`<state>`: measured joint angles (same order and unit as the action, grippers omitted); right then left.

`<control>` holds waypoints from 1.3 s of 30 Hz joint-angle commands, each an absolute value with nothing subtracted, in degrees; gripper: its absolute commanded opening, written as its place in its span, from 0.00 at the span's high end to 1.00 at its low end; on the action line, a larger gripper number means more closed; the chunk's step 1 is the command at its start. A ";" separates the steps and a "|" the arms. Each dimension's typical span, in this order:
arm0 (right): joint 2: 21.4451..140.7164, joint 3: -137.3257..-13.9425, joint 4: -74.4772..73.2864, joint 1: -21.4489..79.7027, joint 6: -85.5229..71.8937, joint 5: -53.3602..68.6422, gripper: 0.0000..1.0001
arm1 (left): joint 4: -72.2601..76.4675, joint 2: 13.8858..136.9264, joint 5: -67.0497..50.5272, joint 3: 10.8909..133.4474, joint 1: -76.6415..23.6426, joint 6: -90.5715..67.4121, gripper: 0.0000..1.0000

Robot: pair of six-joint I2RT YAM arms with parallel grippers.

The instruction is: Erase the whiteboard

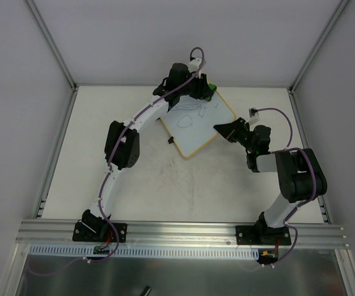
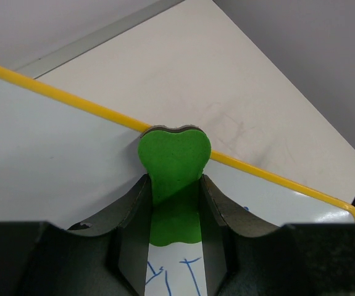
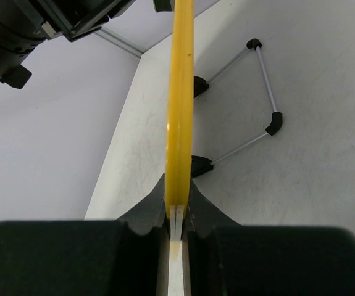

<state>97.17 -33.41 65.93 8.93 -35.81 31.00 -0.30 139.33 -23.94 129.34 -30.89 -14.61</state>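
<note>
Your left fingers (image 2: 131, 216) are clamped on the green eraser (image 2: 174, 160), which sits at the far corner of the board (image 1: 196, 129), against its yellow frame (image 2: 72, 98). From there the scribbles (image 1: 189, 116) lie back toward the arm bases, along the board's long axis running far-right to near-left. Your right fingers (image 3: 205, 213) are closed on the board's near-right edge, holding it mid-bench (image 1: 165, 191); the back wall (image 1: 177, 37) is close, so the room for the stroke is on the near side.
</note>
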 commanded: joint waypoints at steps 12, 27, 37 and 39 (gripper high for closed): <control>97.21 -33.84 68.99 11.07 -31.99 37.09 1.00 | -4.13 139.13 -29.01 126.74 -34.80 -13.89 1.00; 96.86 -33.84 69.08 11.16 -32.17 37.18 1.00 | -5.10 139.40 -19.69 122.96 -27.25 -24.78 1.00; 96.77 -33.75 69.08 11.16 -32.17 37.27 1.00 | -7.29 140.36 -19.95 122.08 -22.16 -32.51 1.00; 96.77 -33.75 69.08 11.16 -32.17 37.27 1.00 | -8.87 140.10 -18.11 121.47 -21.54 -33.92 1.00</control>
